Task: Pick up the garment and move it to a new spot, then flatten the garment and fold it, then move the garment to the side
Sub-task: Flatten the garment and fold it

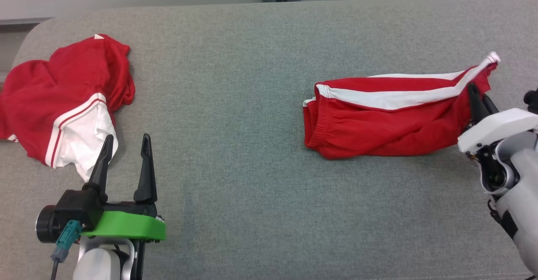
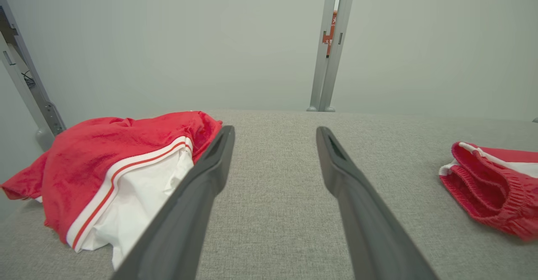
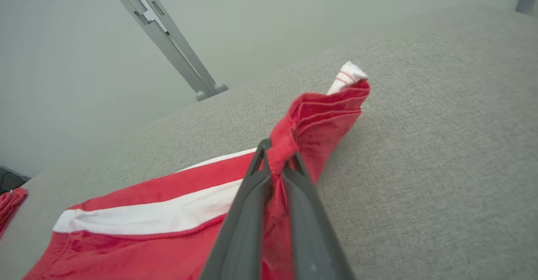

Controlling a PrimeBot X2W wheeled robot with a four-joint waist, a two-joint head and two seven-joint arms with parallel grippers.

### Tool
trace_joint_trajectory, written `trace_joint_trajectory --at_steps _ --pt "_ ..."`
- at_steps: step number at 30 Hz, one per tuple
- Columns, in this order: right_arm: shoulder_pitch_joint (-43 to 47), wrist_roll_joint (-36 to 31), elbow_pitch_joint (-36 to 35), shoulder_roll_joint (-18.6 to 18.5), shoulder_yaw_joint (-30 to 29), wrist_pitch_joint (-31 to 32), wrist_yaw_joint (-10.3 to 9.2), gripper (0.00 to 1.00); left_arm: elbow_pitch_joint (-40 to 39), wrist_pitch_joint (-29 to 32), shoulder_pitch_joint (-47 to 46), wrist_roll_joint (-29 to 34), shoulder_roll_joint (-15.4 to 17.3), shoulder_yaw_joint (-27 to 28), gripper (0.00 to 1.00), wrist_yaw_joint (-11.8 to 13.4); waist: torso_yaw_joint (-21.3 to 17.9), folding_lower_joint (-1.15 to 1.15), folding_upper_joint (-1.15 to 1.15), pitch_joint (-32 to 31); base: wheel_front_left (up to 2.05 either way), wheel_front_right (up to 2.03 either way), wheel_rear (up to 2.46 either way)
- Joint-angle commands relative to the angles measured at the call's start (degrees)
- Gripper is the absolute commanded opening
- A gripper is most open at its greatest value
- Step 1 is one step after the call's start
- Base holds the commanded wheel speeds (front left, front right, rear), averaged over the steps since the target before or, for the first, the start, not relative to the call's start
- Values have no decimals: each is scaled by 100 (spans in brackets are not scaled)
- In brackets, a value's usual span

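Note:
The garment (image 1: 378, 116), red shorts with a white side stripe, lies folded and stretched out on the right of the grey surface. My right gripper (image 1: 479, 97) is shut on its right end, lifting a pinched corner; the right wrist view shows the red cloth (image 3: 311, 120) bunched between my fingers (image 3: 256, 187). The waistband end (image 2: 487, 187) shows at the right of the left wrist view. My left gripper (image 1: 126, 151) stands open at the lower left, its fingers (image 2: 201, 187) apart and empty.
A second red and white garment (image 1: 63, 99) lies crumpled at the far left, right beside my left gripper's fingertips (image 2: 122, 170). The grey padded surface (image 1: 235, 124) stretches between the two. A grey post (image 2: 330, 44) and pale wall stand behind it.

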Motion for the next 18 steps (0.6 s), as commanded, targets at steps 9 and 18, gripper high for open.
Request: trace_joint_trajectory --at_steps 9,18 --pt "-25 -270 -902 400 529 90 3 0 -27 -3 175 -65 21 34 100 -18 262 0 0 -236 0 0 0" --pt "409 -639 -1243 851 990 221 3 0 -44 -3 221 -98 -10 -21 100 -18 555 0 0 -193 0 0 0"
